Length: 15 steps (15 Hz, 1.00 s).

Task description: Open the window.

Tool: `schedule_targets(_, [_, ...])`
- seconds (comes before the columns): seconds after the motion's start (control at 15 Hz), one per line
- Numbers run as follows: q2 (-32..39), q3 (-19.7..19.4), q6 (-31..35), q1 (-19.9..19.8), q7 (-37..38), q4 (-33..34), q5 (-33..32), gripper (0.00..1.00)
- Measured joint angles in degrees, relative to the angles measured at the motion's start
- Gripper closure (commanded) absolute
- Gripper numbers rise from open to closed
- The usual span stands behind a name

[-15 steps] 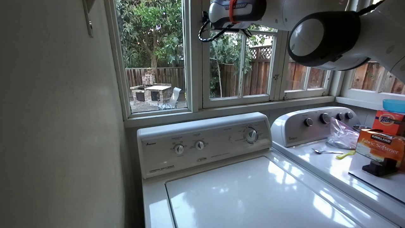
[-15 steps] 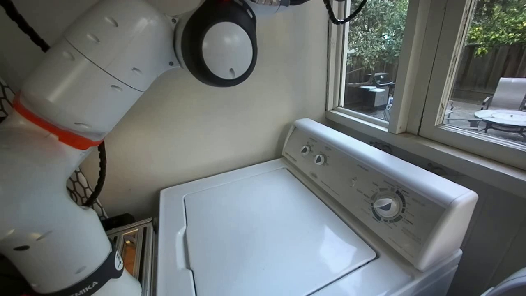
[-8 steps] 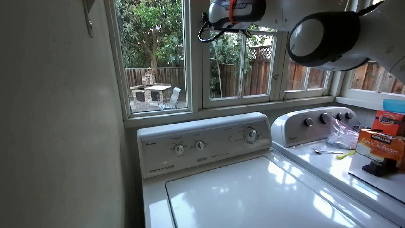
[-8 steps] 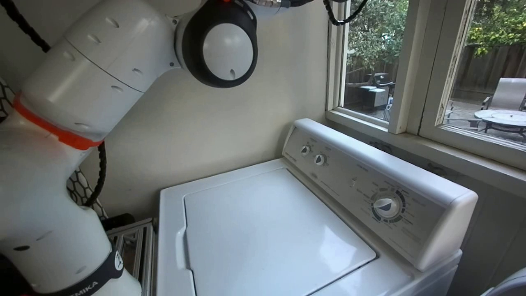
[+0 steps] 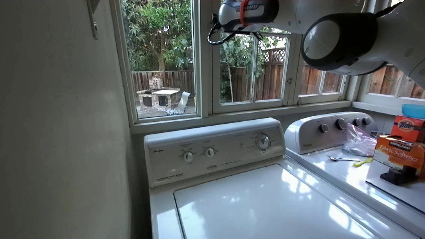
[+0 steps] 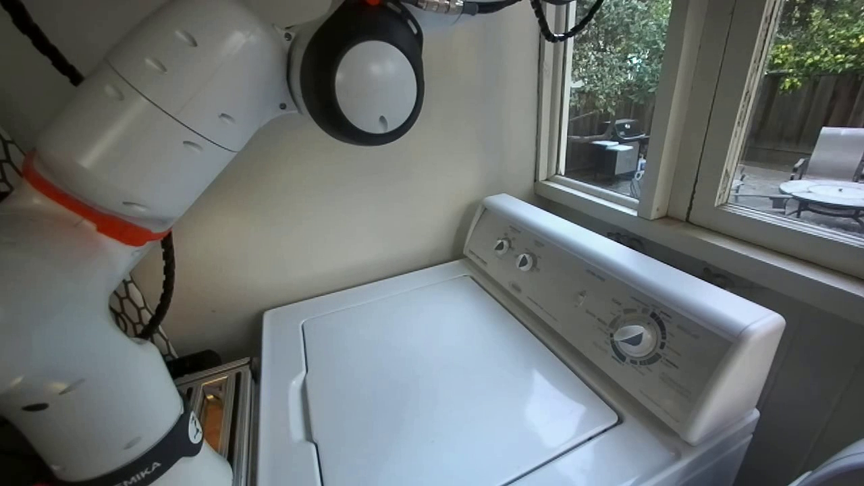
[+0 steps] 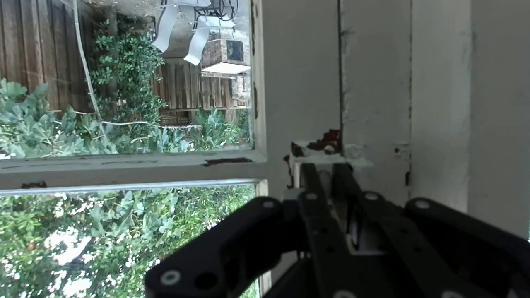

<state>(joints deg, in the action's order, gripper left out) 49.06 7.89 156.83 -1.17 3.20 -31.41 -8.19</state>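
Filling the foreground in both exterior views, the white washer (image 5: 252,199) is standing with your arm (image 6: 128,152) hanging above it. Beyond the washer's back edge, toward the right corner, the gridded window (image 5: 253,71) is sitting closed. Your gripper (image 7: 324,169) is at a small paint-chipped fitting (image 7: 320,157) along the window's side edge.

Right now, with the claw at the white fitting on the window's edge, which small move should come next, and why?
Probably pull the claw gently, to swing the window open: its fingers seem to straddle part of the fitting, but a firm grip cannot be judged. The window looks shut, with only a thin seam beside the frame.
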Motion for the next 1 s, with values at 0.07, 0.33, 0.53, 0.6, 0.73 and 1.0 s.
schedule_targets(0.07, [0.0,0.2,0.0,-0.1,0.0,0.0,0.1,0.97])
schedule_targets(0.33, [-0.1,5.4,-1.6,-2.3,-1.7,0.0,4.3,0.97])
schedule_targets(0.53, [0.2,11.7,-2.5,-5.1,-4.6,0.0,9.5,0.97])
schedule_targets(0.6, [0.4,13.6,-2.8,-5.9,-5.2,0.0,10.9,0.97])
schedule_targets(0.73, [0.7,16.7,-3.1,-7.2,-5.9,0.0,13.1,0.97])
schedule_targets(1.0, [1.5,21.7,-3.6,-9.3,-6.0,0.0,17.0,0.97])
